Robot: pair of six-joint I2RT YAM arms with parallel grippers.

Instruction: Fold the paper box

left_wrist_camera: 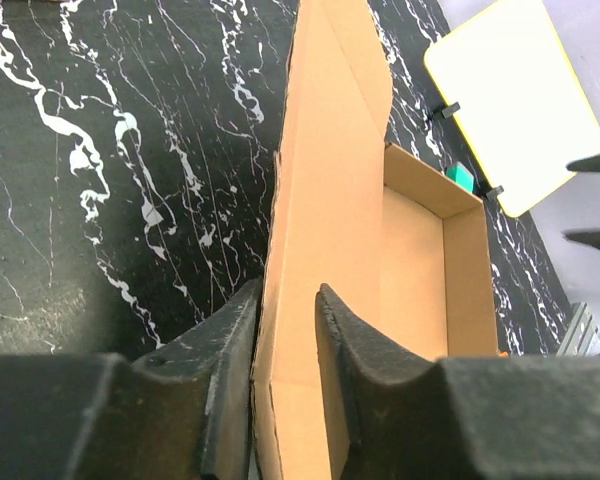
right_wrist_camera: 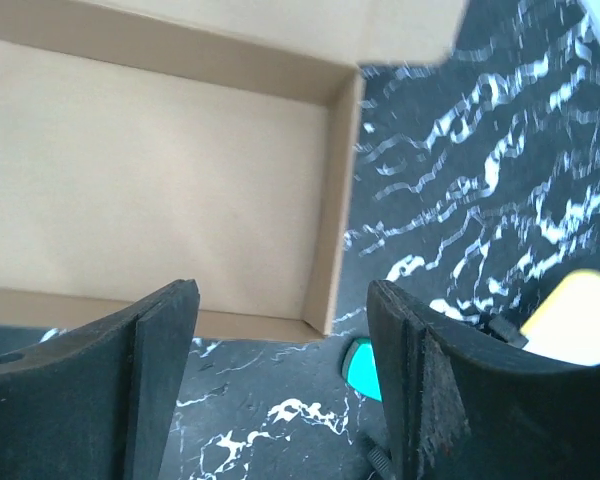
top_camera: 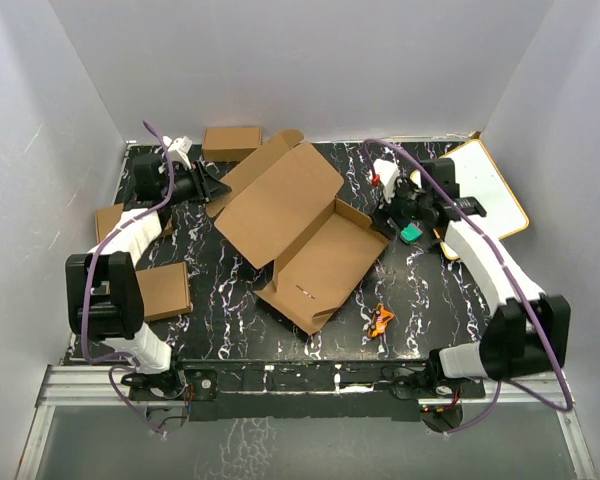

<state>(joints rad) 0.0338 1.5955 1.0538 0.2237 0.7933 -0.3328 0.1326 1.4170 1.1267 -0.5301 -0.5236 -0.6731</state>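
Observation:
The paper box [top_camera: 310,240] lies mid-table, partly formed: a shallow tray with raised walls and a large lid panel tilted up toward the back left. My left gripper [top_camera: 220,188] is at that panel's left end. In the left wrist view its jaws [left_wrist_camera: 288,290] straddle the panel's edge [left_wrist_camera: 330,200]; the left finger touches the cardboard and a narrow gap shows at the right finger. My right gripper [top_camera: 385,215] hovers at the tray's right corner. In the right wrist view it [right_wrist_camera: 282,290] stands wide open, with nothing between its fingers and the tray's corner [right_wrist_camera: 160,170] just beyond them.
Small ready-made cardboard boxes sit at the back [top_camera: 232,142] and along the left [top_camera: 163,290]. A white board with a tan rim [top_camera: 490,185] lies at the right. A teal object [top_camera: 410,233] is beside the right gripper, and a small orange object [top_camera: 381,320] lies near the front.

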